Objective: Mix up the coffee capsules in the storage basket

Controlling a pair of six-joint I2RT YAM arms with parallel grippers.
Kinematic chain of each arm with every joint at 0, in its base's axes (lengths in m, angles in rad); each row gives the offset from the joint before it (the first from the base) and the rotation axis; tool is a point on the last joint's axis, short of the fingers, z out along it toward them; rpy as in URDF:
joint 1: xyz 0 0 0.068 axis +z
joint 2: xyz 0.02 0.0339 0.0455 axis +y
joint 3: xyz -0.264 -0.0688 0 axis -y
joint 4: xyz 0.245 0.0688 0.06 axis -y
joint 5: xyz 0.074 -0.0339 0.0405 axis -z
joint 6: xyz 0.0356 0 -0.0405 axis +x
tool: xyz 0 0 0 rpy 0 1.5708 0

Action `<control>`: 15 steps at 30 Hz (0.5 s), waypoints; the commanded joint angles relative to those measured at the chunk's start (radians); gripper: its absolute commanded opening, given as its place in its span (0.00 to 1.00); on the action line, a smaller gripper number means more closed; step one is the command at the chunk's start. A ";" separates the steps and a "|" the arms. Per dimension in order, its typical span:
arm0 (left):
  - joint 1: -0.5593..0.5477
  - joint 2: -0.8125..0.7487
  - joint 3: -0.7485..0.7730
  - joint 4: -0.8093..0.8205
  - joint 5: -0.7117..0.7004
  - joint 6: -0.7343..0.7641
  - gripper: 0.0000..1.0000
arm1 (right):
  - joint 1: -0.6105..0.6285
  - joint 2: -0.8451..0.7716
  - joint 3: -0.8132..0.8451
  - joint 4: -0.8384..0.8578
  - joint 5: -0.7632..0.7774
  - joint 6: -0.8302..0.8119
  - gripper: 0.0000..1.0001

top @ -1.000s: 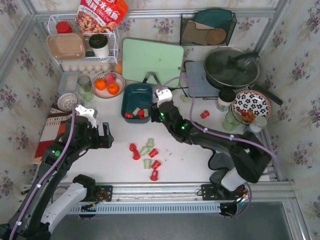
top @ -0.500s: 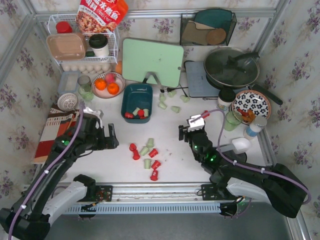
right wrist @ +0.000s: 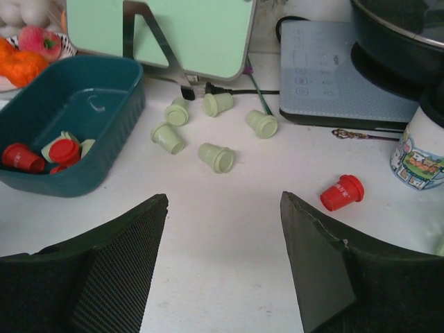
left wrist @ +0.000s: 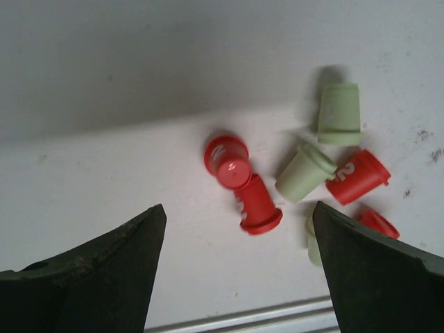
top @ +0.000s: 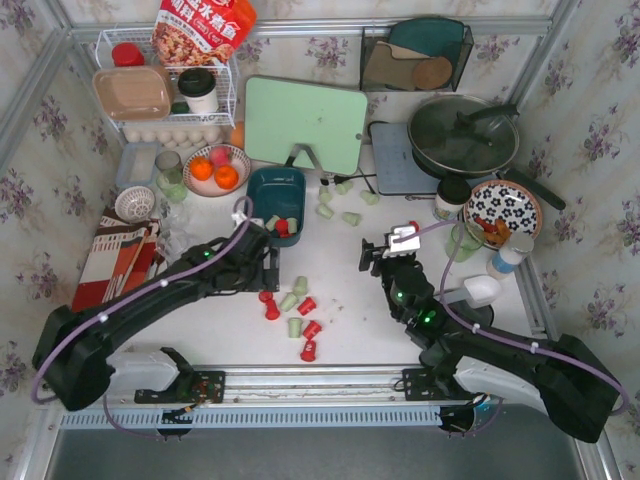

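left gripper [left wrist: 236,270] had jaws wide apart and empty, over loose red and green coffee capsules [left wrist: 305,172] lying just ahead between its fingers; storage basket [top: 272,195] sat just beyond it with a few capsules inside; right gripper [right wrist: 222,257] had jaws apart and empty, basket ahead-left, green capsules [right wrist: 216,157] straight ahead, one red capsule [right wrist: 341,193] ahead-right

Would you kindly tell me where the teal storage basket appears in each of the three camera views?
Top external: the storage basket sits left of centre, in the upper half.
Left wrist: not in it; only loose coffee capsules on the table.
Right wrist: the storage basket is at the upper left, with capsules inside.
Shared landmark: the pale green cutting board stands just behind the basket in the top and right wrist views.
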 commanded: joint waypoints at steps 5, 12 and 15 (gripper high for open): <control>-0.063 0.215 0.089 0.058 -0.120 -0.006 0.72 | 0.000 -0.095 -0.025 0.009 0.057 -0.009 0.75; -0.070 0.322 0.094 0.089 -0.109 -0.017 0.60 | 0.001 -0.093 -0.023 0.006 0.062 -0.008 0.76; -0.071 0.361 0.099 0.097 -0.116 -0.018 0.49 | 0.000 -0.093 -0.022 0.003 0.057 -0.005 0.76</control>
